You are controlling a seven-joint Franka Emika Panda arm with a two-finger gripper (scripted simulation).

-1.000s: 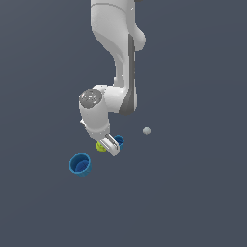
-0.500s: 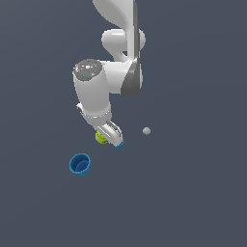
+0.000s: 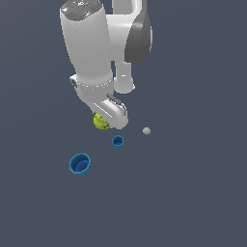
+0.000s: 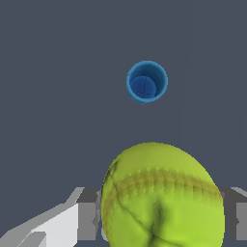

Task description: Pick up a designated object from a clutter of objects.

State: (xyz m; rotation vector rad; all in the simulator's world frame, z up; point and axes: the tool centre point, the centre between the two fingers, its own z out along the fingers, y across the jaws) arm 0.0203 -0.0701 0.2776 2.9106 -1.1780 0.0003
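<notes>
Yellow-green and seamed, the ball (image 3: 101, 121) now hangs clear of the desk (image 3: 193, 193), where a second ago it sat low among the clutter beside the smaller blue cup (image 3: 117, 141). I have risen, and that cup, then hidden behind my claw (image 3: 112, 120), stands exposed at about five o'clock from the ball in the exterior view. I judge the pick nearly done: the ball has lifted with me. My claw is clamped on the ball, fingers (image 4: 87, 219) pressing its two flanks in the wrist view. The larger blue cup (image 3: 80, 164) stays at seven o'clock from it, the tiny grey sphere (image 3: 146, 130) at three o'clock, both untouched.
</notes>
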